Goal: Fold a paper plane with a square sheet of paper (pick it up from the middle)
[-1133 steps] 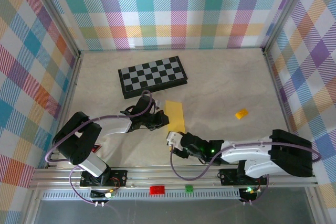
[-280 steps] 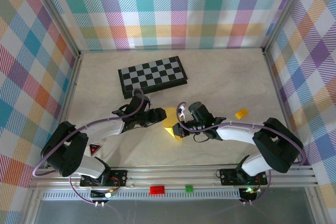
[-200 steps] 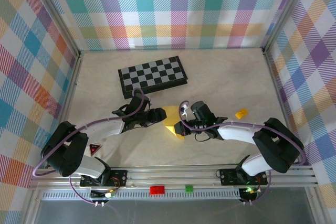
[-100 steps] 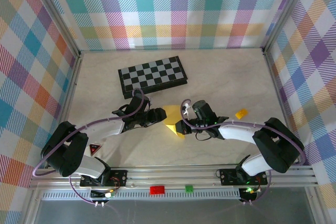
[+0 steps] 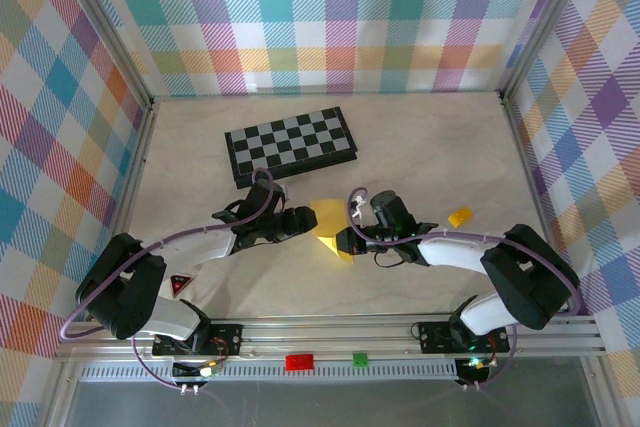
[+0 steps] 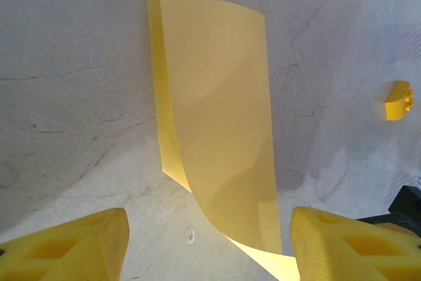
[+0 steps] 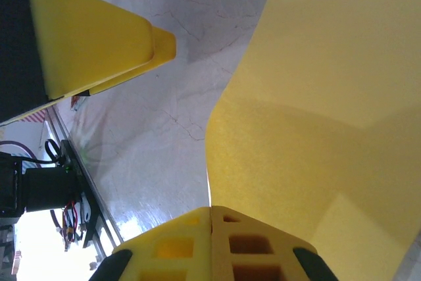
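Only the halving fold looks done: my right hand (image 5: 343,241) pinches the doubled square sheet of paper (image 5: 327,215) at five o'clock from the chessboard (image 5: 290,145), my left hand (image 5: 300,223) gapes at its nine o'clock, nose folds remaining.

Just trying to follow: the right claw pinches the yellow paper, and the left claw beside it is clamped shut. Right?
Not quite. The left gripper is open: the left wrist view shows its two yellow fingers well apart, with the yellow paper ahead of them. The right gripper does pinch the paper.
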`<state>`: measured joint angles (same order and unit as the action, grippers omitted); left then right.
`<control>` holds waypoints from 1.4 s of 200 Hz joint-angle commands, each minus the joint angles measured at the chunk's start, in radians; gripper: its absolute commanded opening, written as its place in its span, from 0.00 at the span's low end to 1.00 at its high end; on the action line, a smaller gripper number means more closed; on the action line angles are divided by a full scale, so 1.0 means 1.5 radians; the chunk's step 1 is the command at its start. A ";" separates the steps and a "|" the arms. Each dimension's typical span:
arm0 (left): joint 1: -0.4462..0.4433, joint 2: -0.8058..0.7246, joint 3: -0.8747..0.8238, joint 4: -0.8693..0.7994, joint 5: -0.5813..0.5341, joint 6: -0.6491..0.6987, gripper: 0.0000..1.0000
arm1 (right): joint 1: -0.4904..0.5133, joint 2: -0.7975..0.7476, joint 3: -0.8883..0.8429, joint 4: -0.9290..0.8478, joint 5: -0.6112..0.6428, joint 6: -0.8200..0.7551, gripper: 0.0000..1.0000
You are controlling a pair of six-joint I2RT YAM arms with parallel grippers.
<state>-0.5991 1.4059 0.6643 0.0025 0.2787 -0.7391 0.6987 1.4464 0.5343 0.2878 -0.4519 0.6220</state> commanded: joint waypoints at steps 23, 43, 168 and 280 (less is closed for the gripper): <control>0.013 -0.024 0.000 0.007 0.019 0.015 0.59 | -0.012 -0.007 -0.008 0.017 -0.045 0.001 0.00; 0.022 -0.026 0.013 -0.001 0.030 0.022 0.54 | -0.013 -0.008 -0.015 0.016 -0.057 -0.002 0.00; 0.032 0.172 0.173 -0.001 0.184 0.075 0.18 | -0.007 0.027 -0.019 0.059 -0.120 0.026 0.00; 0.030 0.375 0.266 -0.089 0.176 0.165 0.02 | -0.001 0.050 0.018 0.026 -0.114 0.003 0.00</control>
<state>-0.5575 1.9358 1.0557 -0.0616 0.5533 -0.5438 0.6914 1.5127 0.5179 0.3485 -0.6071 0.6575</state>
